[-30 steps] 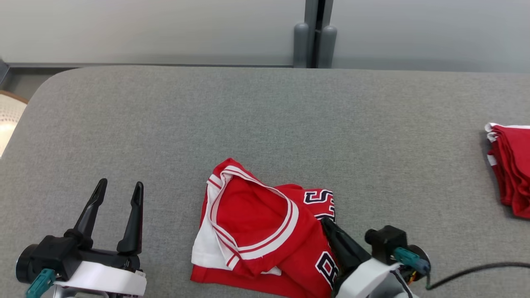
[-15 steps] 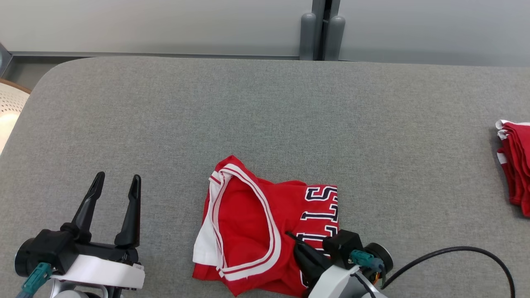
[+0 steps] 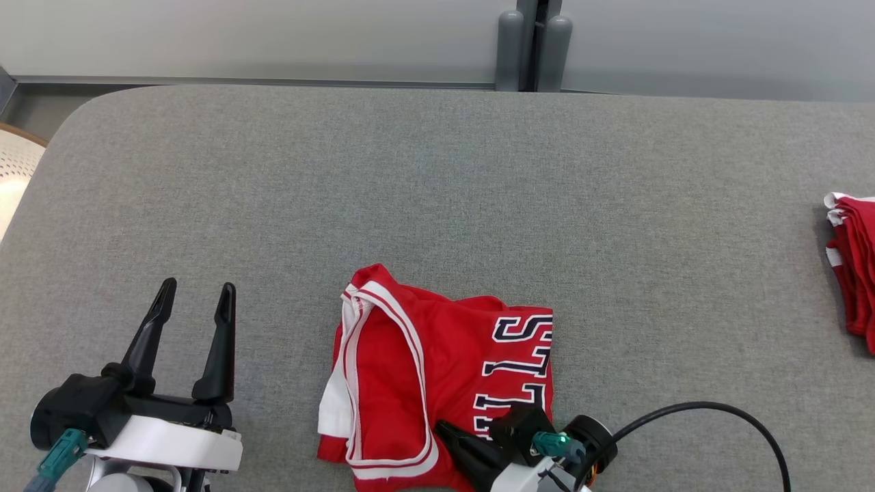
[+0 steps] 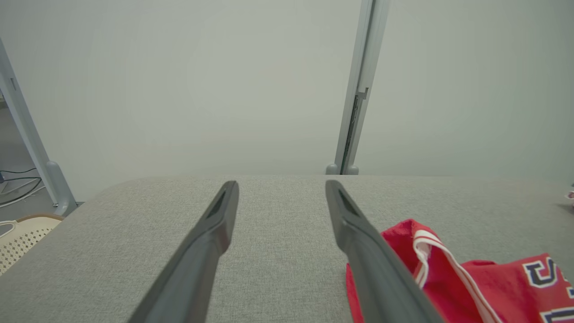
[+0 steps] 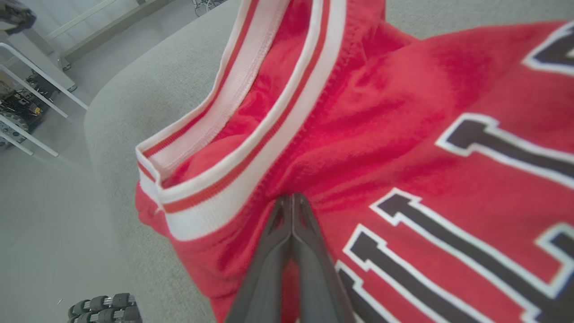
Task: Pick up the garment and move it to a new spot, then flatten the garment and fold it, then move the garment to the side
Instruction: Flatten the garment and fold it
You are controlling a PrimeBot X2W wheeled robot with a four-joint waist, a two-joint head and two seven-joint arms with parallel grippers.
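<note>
The garment is a red jersey with white trim and dark lettering, lying bunched near the front edge of the grey padded table. My right gripper is at its near edge, shut, with the fabric pinched at its tips. In the right wrist view the closed fingertips meet the garment just below the striped trim, and creases fan out from them. My left gripper stands open and holds nothing, to the left of the garment. Its fingers frame bare table, with the garment at the lower right.
A stack of folded red cloth lies at the table's right edge. A cream perforated basket stands off the left end. A black cable loops over the table behind my right wrist. A grey post rises behind the far edge.
My right gripper has moved left and toward the near edge, pulling the garment's upper layer with it. The open neckline has narrowed and more lettering shows. The left gripper stayed still.
</note>
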